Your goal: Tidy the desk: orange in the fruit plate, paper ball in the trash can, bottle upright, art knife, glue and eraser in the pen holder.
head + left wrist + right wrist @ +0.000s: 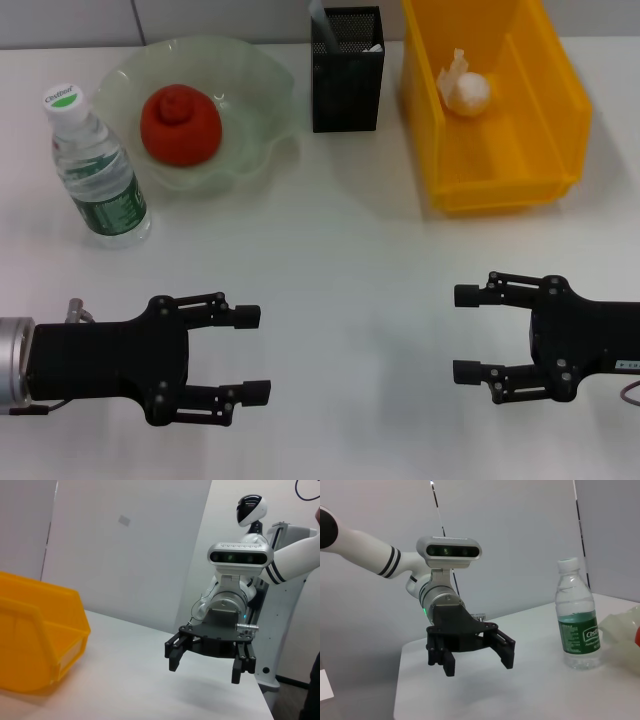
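two grippers hover low over the white surface (pixel 330 250), both on the near side of the black mesh pen holder (pixel 347 72), which serves as the landmark at the far edge. the left gripper (pixel 252 354) sits near and to the left of the pen holder, its jaws spread apart and holding nothing; the right wrist view shows the same gripper (pixel 477 655) with its jaws spread above the bare surface. the right gripper (pixel 467 334) sits near and to the right of the pen holder, its jaws likewise spread and empty, and the left wrist view shows it (pixel 205 662) that way as well. just left of the pen holder stands the pale green fruit plate (pixel 255 90), with the orange (pixel 180 125) resting inside it. farther left of the pen holder, beyond the plate, the water bottle (pixel 100 170) stands upright with its white cap on top. just right of the pen holder is the yellow bin (pixel 540 120) that serves as the trash can, and the white paper ball (pixel 465 88) lies inside it toward its far end. something light pokes up above the rim of the pen holder, but i cannot tell what it is.
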Robot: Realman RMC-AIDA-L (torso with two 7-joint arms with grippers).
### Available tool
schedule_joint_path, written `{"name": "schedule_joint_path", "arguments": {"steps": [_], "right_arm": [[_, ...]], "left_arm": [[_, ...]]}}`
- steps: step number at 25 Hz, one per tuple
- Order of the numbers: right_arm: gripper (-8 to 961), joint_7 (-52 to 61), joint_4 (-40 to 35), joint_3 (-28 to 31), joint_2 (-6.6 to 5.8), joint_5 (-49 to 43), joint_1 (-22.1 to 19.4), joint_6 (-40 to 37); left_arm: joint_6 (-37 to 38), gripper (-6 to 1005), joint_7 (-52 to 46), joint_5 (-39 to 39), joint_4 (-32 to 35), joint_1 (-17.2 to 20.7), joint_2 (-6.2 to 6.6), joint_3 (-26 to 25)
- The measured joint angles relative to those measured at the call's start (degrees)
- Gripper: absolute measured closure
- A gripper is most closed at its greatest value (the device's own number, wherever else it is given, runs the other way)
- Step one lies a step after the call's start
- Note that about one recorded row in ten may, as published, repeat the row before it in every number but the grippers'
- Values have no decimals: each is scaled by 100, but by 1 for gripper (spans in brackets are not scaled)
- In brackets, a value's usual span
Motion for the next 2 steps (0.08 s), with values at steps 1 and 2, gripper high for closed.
{"name": "schedule_joint_path", "arguments": {"steps": [1, 2], "right_arm": [[127, -2, -5, 0, 0, -3, 0, -1], [127, -3, -11, 0, 0, -6, 0, -5]], "left_arm": [[0, 181, -1, 1, -1, 1, 0, -1], [0, 181, -1, 2, -2, 3, 0, -2]]}}
